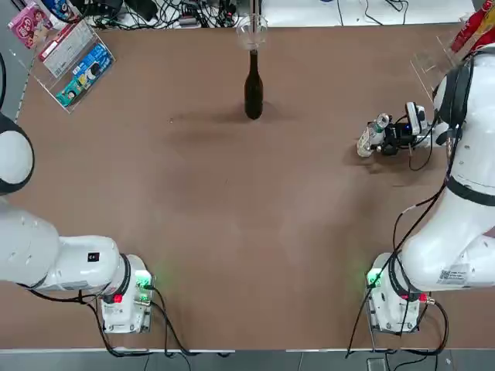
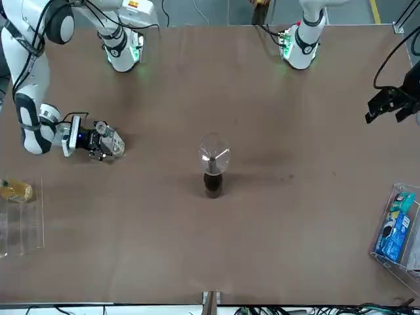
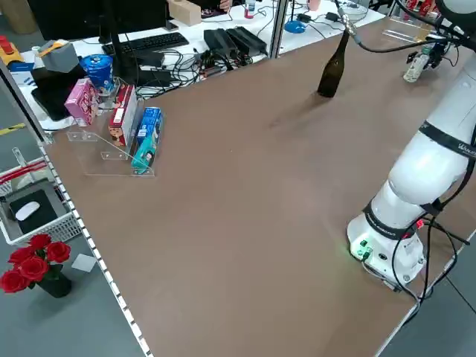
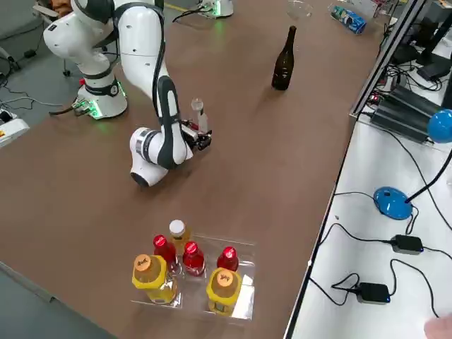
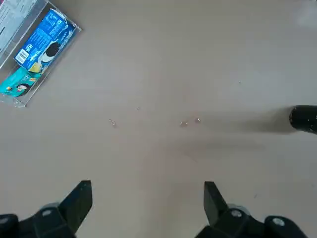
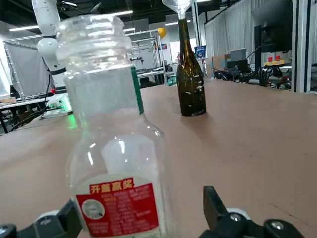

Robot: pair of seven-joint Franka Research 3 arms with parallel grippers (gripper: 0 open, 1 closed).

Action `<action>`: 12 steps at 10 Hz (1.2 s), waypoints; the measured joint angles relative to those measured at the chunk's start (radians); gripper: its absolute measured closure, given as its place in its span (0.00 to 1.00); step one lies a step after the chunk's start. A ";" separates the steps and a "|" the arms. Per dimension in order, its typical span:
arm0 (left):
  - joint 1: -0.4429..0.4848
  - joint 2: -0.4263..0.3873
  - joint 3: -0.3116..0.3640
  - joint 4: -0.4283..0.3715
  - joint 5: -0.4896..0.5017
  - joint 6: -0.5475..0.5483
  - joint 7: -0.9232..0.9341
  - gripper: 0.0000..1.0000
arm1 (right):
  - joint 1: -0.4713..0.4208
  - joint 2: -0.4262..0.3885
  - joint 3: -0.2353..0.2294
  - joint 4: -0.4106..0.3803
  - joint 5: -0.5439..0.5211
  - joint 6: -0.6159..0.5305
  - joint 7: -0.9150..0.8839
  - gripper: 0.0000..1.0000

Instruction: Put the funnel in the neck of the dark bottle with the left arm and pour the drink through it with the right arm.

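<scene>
Right end effector [image 6: 141, 225] low over bench [image 1: 232, 232], fingers spread wide around upright, uncapped, empty-looking drink bottle [image 6: 111, 144]. Beyond it, dark bottle [image 6: 190, 79] with funnel [image 6: 179, 6] seated in neck. Left end effector [image 5: 147, 208] parked, wide, empty. Pouring looks done; next: retreat clear.

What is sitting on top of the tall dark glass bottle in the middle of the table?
A clear see-through funnel sits in the neck of the tall dark glass bottle, its round rim wider than the neck. Its spout is hidden inside the neck, and the dark glass hides any liquid inside.
</scene>
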 joint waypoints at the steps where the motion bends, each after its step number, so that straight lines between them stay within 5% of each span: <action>1: 0.000 0.000 0.000 0.000 0.000 0.000 0.001 0.00 | 0.001 0.000 -0.006 0.001 0.000 0.000 0.000 0.00; 7: 0.000 0.000 0.000 0.003 0.000 0.000 0.001 0.00 | 0.006 0.000 -0.105 0.000 -0.020 -0.010 0.000 0.00; 12: 0.000 0.000 0.000 0.003 0.000 0.017 0.001 0.00 | 0.029 -0.012 -0.248 0.019 -0.113 -0.048 0.064 0.00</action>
